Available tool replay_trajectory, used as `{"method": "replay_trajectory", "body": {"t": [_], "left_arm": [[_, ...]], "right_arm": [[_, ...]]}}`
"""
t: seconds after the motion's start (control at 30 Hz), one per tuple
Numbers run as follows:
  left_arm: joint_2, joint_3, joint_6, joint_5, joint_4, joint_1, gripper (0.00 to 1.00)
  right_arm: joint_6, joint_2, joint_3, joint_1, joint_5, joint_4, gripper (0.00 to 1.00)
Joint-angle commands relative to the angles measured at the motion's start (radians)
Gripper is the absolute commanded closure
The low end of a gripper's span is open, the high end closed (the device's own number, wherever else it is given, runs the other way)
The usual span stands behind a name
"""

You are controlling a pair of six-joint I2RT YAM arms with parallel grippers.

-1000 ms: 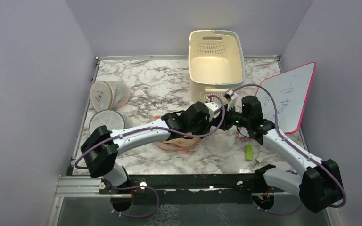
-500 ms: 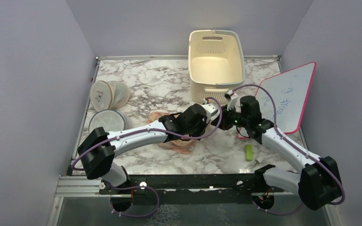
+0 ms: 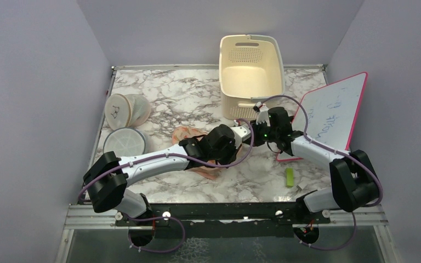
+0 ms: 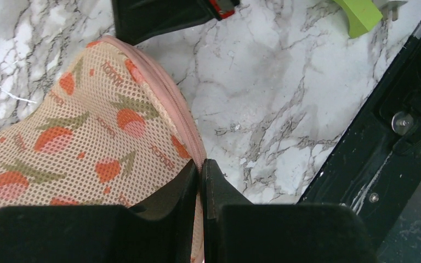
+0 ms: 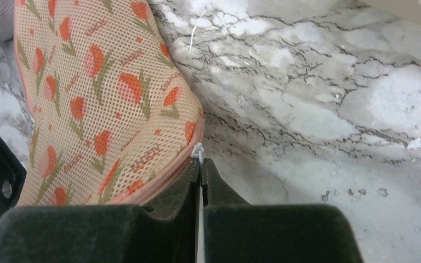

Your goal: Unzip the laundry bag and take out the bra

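My left gripper is pinching the bag; my right gripper is pinching the pull; I'm fearing it slipping out.

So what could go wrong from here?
The right jaws pinch only the tiny white zip tab, which could slip free when pulled. The left jaws hold just the pink rim of the bag, so the bag might drag along or bunch up rather than unzip.

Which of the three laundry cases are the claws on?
The peach tulip-print laundry bag; the upper white case and lower white case sit untouched, far left.
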Motion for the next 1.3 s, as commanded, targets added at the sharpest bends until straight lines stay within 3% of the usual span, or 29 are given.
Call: {"method": "replay_trajectory", "body": {"t": [0.0,0.37,0.53,0.63,0.8,1.0,1.07,1.27], "left_arm": [[-0.038,-0.019,0.005,0.115,0.071,-0.005,1.00],[-0.012,-0.033,-0.008,0.161,0.139,-0.013,1.00],[0.003,-0.022,-0.015,0.125,0.112,-0.013,1.00],[0.016,-0.014,-0.029,0.097,0.087,-0.013,0.85],[0.010,-0.010,-0.058,0.029,0.074,-0.011,0.54],[-0.054,0.008,-0.059,-0.091,0.037,0.011,0.24],[-0.088,-0.002,-0.062,-0.124,0.032,0.052,0.19],[-0.268,-0.065,-0.117,-0.122,-0.010,0.270,0.11]], "right_arm": [[-0.012,0.038,-0.003,-0.006,-0.010,0.175,0.99],[0.012,-0.008,-0.135,-0.005,-0.130,0.426,0.99],[0.027,-0.030,-0.124,-0.005,0.004,0.329,0.99],[0.030,-0.050,-0.102,-0.005,0.079,0.219,0.96],[0.054,-0.228,-0.148,-0.006,0.174,0.150,0.56],[-0.034,-0.296,-0.022,-0.006,0.183,-0.062,0.39],[-0.059,-0.297,0.000,-0.006,0.138,-0.095,0.31],[-0.081,-0.319,-0.016,0.011,0.020,-0.116,0.28]]}}
